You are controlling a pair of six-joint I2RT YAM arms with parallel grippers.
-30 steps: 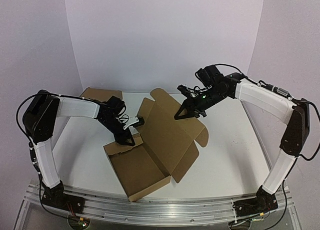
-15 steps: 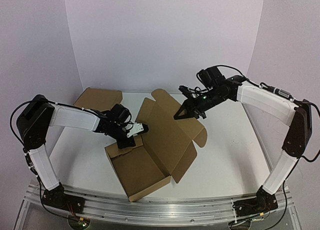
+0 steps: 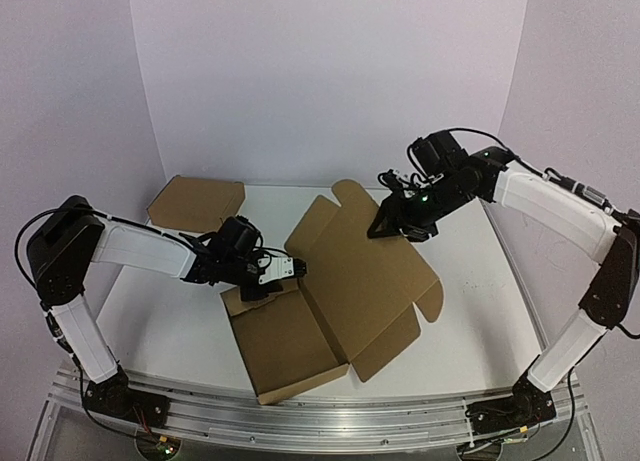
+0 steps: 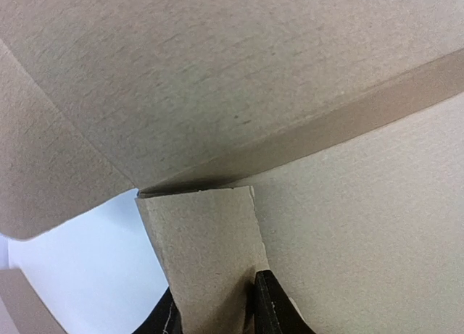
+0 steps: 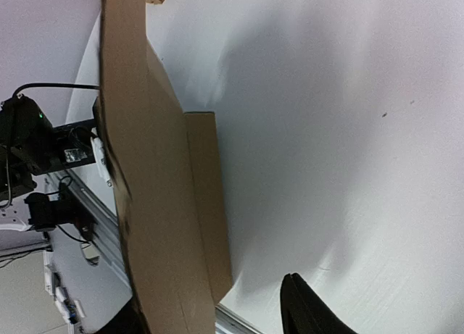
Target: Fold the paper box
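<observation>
1. A white table (image 3: 470, 311) fills the middle of the top view. Pale lilac walls (image 3: 330, 81) close it in at the back and on both sides, and a metal rail (image 3: 320, 421) runs along the bottom of the frame.
2. The paper box (image 3: 295, 346) lies on the table in the lower centre of the frame. Its shallow tray is open upward, and its lid panel (image 3: 375, 281) leans back toward the upper right.
3. A second flat brown box (image 3: 198, 199) lies in the upper left of the frame, well apart from the first one.
4. The right arm (image 3: 550, 196) rises from the lower right corner, bends at the right edge and reaches toward the upper centre.
5. The left arm (image 3: 140, 249) rises from the lower left corner, bends at the left edge and stretches low over the table toward the centre.
6. The right gripper (image 3: 387, 226) is near the top edge of the lid panel. It is released: in the right wrist view, bare table shows between its finger (image 5: 308, 309) and the cardboard.
7. The left gripper (image 3: 283, 272) is near the upper right corner of the tray. In the left wrist view a side flap (image 4: 210, 261) stands between its fingers (image 4: 272, 309), but I cannot tell whether they clamp it.
</observation>
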